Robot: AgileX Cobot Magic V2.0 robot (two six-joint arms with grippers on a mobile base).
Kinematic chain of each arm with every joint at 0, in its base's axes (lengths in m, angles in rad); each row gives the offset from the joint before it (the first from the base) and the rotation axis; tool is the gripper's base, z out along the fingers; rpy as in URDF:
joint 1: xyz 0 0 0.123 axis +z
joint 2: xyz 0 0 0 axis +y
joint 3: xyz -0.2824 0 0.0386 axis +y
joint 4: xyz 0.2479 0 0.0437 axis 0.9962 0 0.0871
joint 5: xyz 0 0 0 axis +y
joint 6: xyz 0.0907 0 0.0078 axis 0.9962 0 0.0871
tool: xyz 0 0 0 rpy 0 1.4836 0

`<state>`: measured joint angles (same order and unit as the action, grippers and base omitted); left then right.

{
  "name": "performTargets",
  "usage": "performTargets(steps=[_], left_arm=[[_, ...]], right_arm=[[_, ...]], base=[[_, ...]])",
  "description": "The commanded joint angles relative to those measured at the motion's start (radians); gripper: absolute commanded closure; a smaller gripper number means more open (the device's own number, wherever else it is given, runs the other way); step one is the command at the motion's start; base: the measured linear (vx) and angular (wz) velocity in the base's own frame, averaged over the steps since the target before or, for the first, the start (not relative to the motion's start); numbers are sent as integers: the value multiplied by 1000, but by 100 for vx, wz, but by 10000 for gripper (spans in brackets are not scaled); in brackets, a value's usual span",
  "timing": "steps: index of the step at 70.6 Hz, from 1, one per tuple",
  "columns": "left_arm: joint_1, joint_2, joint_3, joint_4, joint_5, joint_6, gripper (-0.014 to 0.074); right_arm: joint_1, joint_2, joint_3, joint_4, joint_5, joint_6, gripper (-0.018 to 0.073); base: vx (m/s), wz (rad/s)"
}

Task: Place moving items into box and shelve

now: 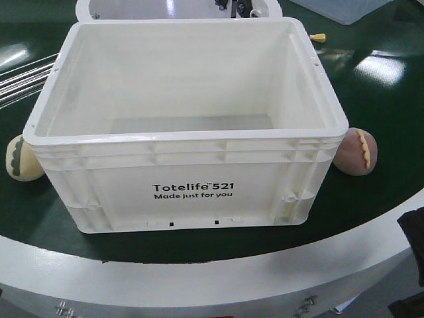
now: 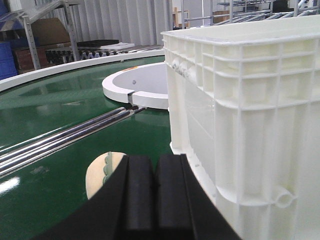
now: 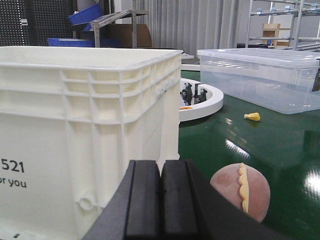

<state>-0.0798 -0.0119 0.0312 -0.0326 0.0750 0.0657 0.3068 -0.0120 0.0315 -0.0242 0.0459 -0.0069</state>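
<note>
White plastic crate (image 1: 192,192), open-topped and printed "Totelife 521 Made just for you" in black, stands on a glossy green bench (image 1: 384,86) with a curved white edge. Both dumpling-shaped items lie on the bench outside the crate. A cream dumpling (image 1: 20,159) with a crimped green ridge sits just beside the crate's front left corner. A tan-brown dumpling (image 1: 356,152) with a crimped yellow ridge sits just beside its front right corner.

The left gripper (image 2: 154,165) points level in front of the crate, toward its left side. Its black jaws are pressed together with nothing between them, and the cream dumpling peeks out behind them. The right gripper (image 3: 161,175) points level, well in front of and to the right of the crate's right front corner. Its jaws are likewise closed and empty, with the tan-brown dumpling ahead of them.

Behind the crate lies a white ring-shaped hub (image 1: 132,8). A clear plastic tub (image 1: 344,8) stands beyond the crate's far right corner, and a small yellow piece (image 1: 318,38) lies near that corner. Shiny metal rods (image 1: 20,76) run across the bench to the crate's left.
</note>
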Motion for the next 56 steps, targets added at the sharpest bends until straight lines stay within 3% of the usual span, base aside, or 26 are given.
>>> performTargets(steps=[1, 34, 49, 56], left_arm=[[-5, -3, 11, -8, -75, -2, 622], [-5, -3, 10, -10, -102, -3, 622], [-5, 7, 2, -18, -126, -108, 622], [-5, 67, -56, -15, -126, -122, 622]], right_arm=[[-2, -10, 2, -9, -74, -4, 574], [-2, -10, -1, -9, -86, -18, 574], [-2, 18, -130, -21, -23, -77, 574], [-2, 109, -228, -21, 17, -79, 574]], base=[[0, 0], [0, 0], [0, 0], [0, 0]])
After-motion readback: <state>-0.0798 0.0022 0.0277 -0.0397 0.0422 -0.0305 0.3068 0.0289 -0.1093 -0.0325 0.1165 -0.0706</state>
